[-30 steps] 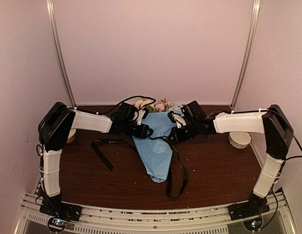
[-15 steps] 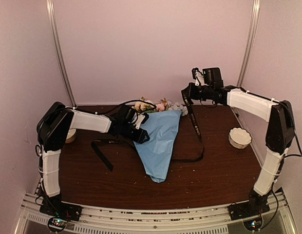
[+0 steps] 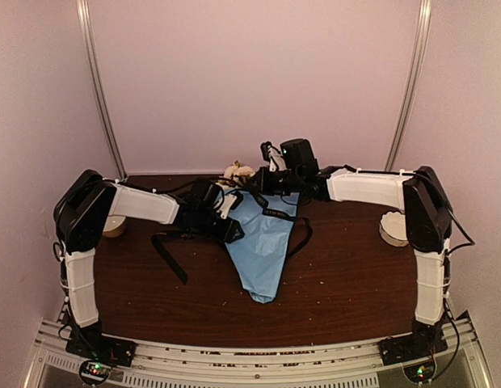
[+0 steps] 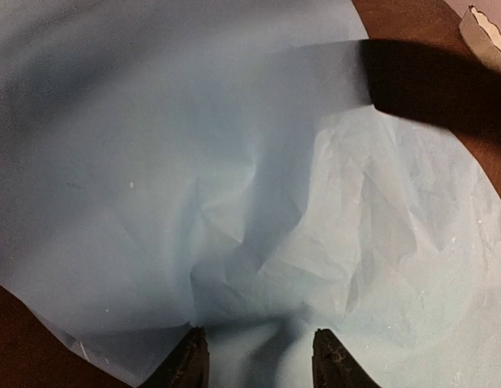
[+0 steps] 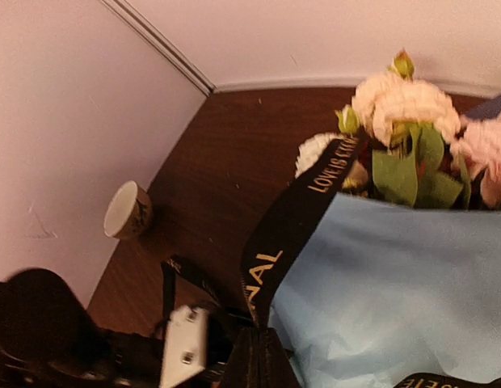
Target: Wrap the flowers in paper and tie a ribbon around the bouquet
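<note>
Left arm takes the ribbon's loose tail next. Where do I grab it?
Grip the ribbon on its straight stretch across the bare table, left of the bouquet. Come from straight above, jaws across its width: it lies flat and uncovered there.

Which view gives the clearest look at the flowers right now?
The right wrist view: the flowers show cream and pink heads with green leaves above the paper edge. The top external view shows only one small cream head at the back; the left wrist view shows just blue paper.
</note>
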